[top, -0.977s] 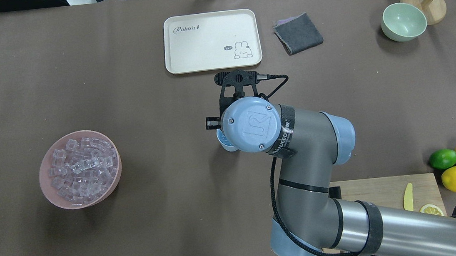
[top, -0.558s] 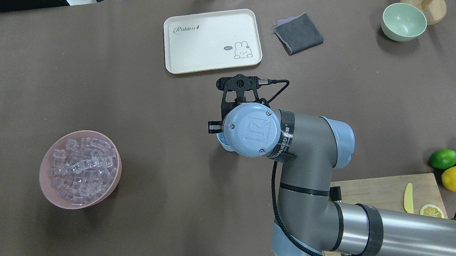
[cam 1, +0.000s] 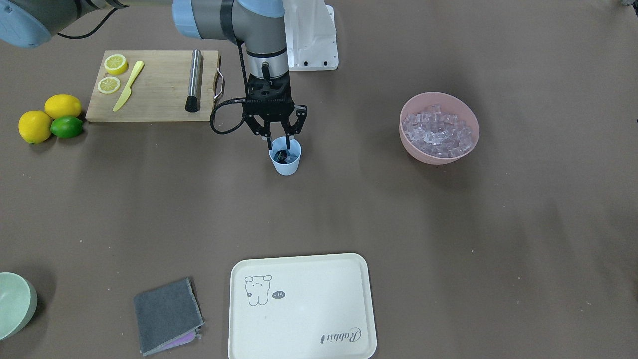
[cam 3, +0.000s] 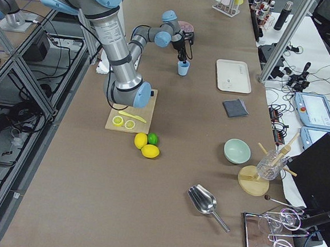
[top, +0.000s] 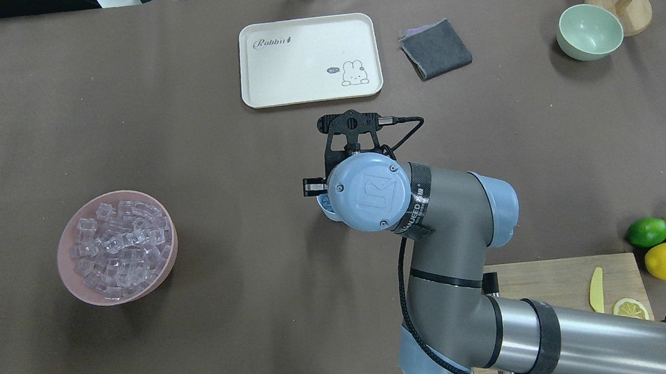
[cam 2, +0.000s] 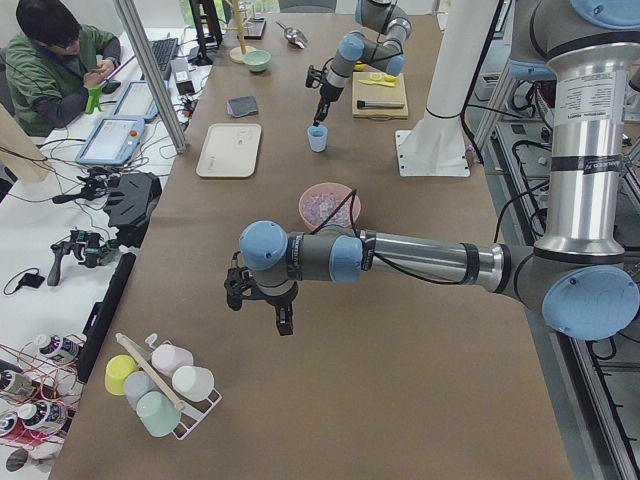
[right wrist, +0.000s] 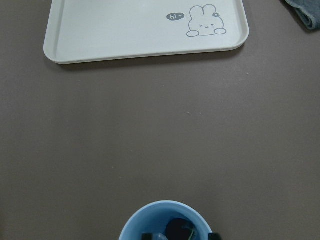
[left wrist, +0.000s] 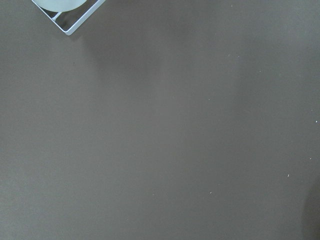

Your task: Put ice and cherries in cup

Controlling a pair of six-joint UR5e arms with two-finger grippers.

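Observation:
The light blue cup (cam 1: 285,162) stands mid-table, and the dark cherries (cam 1: 283,156) lie inside it. My right gripper (cam 1: 278,144) hangs tilted over the cup, open, with its fingertips (right wrist: 146,235) at the rim on either side. The cherries (right wrist: 177,227) show in the cup (right wrist: 150,217) in the right wrist view. In the overhead view the wrist hides most of the cup (top: 324,205). The ice (top: 118,244) fills the pink bowl (top: 70,279) at the left. My left gripper (cam 2: 262,310) shows only in the exterior left view, low over bare table; I cannot tell its state.
A cream tray (top: 308,60), a grey cloth (top: 436,49) and a pale green bowl (top: 589,31) lie at the far side. A cutting board (top: 562,278) with a yellow knife, two lemons and a lime (top: 648,232) is at the near right. A cup rack (cam 2: 160,385) stands near my left arm.
My right wrist has shifted slightly toward the robot's side above the cup. Nothing else has moved.

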